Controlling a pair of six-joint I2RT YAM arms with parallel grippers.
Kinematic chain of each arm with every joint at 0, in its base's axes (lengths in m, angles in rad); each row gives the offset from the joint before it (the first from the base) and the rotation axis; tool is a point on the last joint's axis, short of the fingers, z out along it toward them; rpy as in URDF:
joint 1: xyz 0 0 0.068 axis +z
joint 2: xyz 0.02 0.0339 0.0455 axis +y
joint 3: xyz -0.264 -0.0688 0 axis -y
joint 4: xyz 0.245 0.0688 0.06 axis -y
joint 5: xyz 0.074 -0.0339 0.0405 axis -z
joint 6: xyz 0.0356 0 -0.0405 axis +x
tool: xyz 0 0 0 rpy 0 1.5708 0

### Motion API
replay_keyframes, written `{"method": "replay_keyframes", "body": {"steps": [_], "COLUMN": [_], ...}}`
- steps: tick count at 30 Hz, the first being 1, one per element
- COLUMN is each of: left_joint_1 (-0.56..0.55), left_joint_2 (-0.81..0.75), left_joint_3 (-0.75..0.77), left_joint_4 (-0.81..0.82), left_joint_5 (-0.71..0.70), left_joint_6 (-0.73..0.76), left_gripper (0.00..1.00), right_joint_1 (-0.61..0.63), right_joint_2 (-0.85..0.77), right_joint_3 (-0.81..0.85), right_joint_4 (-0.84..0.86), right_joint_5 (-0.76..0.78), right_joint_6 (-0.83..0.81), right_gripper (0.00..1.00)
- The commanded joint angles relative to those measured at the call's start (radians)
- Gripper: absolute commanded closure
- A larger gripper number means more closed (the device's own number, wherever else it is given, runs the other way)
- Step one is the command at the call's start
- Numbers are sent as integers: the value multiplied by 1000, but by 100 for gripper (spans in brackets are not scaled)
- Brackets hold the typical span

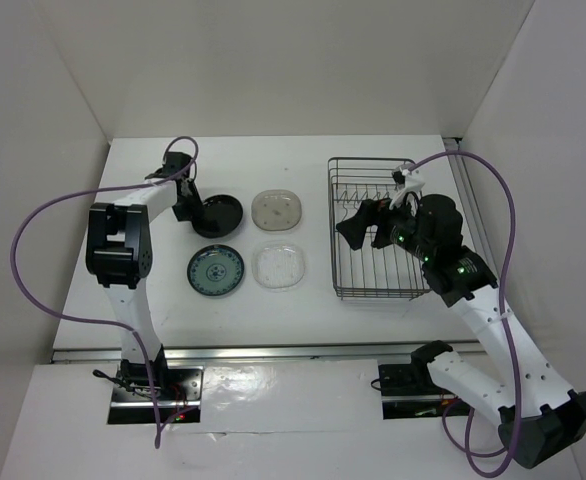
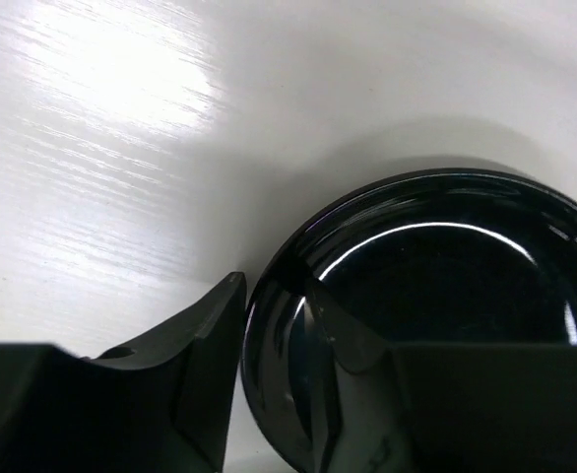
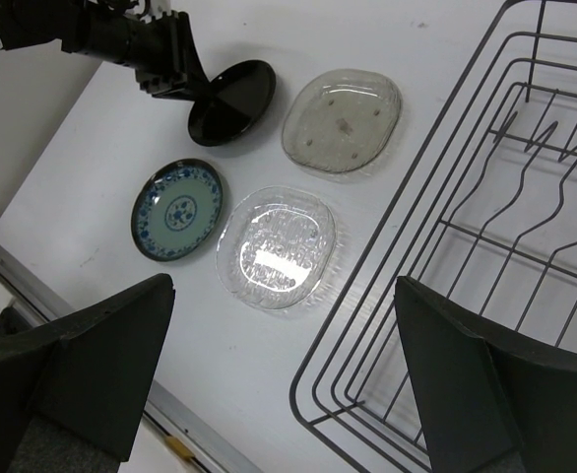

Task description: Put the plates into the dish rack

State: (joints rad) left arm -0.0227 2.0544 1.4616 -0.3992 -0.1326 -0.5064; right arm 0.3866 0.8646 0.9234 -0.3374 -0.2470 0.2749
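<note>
The glossy black plate (image 1: 220, 214) sits at the back left of the table, tilted, with its left rim between the fingers of my left gripper (image 1: 187, 207). In the left wrist view one finger (image 2: 205, 345) is outside the rim and the other is inside the black plate (image 2: 446, 276). The beige rounded-square plate (image 1: 277, 209), the teal patterned plate (image 1: 215, 270) and the clear glass plate (image 1: 279, 266) lie flat on the table. The dark wire dish rack (image 1: 373, 296) stands at the right with nothing in it. My right gripper (image 1: 365, 228) is open and empty above the rack's left edge.
The right wrist view shows the black plate (image 3: 231, 101), the beige plate (image 3: 343, 120), the teal plate (image 3: 178, 210), the glass plate (image 3: 277, 246) and the rack's rim (image 3: 362, 286). White walls close in the table on three sides.
</note>
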Motion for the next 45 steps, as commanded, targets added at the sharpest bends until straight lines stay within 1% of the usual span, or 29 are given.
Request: {"method": "replay_keyframes", "body": {"steps": [1, 3, 4, 7, 9, 14, 19, 20, 23, 24, 26, 27, 30, 31, 33, 35, 37, 45], "left_joint_1": [0, 0, 0, 0, 0, 0, 0, 0, 0, 0, 0, 0, 0, 0, -10, -10, -10, -19], "left_joint_2": [47, 47, 47, 47, 36, -4, -4, -4, -14, -14, -14, -14, -23, -23, -33, -43, -43, -43], "left_joint_3": [-4, -4, -4, 5, 14, 14, -4, -4, -14, -23, -23, -23, -32, -32, -41, -50, -50, -80], "left_joint_4": [-79, -89, -89, -101, -101, -102, -79, -70, -52, -52, -41, -41, -41, -26, -16, -4, -4, 31], "left_joint_5": [-48, -62, -73, -96, -105, -114, -62, -53, -32, -32, -32, -22, -10, 7, 16, 16, 16, 36], "left_joint_6": [-9, -9, -9, -9, -9, -9, 5, 5, 5, 5, 5, 5, 5, 15, 16, 16, 16, 16], "left_gripper": [60, 65, 71, 80, 100, 100, 100, 91, 85, 81, 81, 77, 76, 70, 65, 63, 52, 52], "right_joint_1": [9, 9, 9, 9, 9, 9, 9, 9, 9, 9, 9, 9, 9, 9, 9, 9, 9, 9], "right_joint_2": [-24, -15, -15, -6, 4, 4, 4, 4, 4, 4, 4, 4, 13, 13, 13, 13, 13, 13], "right_joint_3": [-1, -1, 8, 8, 8, -1, -1, -1, -1, -1, -1, -1, -1, -1, -1, -1, -1, -1], "right_joint_4": [31, 40, 40, 49, 49, 49, 58, 58, 58, 58, 58, 58, 58, 58, 58, 58, 58, 58], "right_joint_5": [5, 5, 5, -5, -5, -5, -5, -5, -5, -5, -5, -5, -14, -14, -14, -14, -5, -5], "right_joint_6": [-8, -8, -8, -8, -8, 1, 1, 1, 1, 1, 1, 1, 1, 1, 1, 1, 1, 1], "right_gripper": [0, 0, 0, 0, 0, 0, 0, 0, 0, 0, 0, 0, 0, 0, 0, 0, 0, 0]}}
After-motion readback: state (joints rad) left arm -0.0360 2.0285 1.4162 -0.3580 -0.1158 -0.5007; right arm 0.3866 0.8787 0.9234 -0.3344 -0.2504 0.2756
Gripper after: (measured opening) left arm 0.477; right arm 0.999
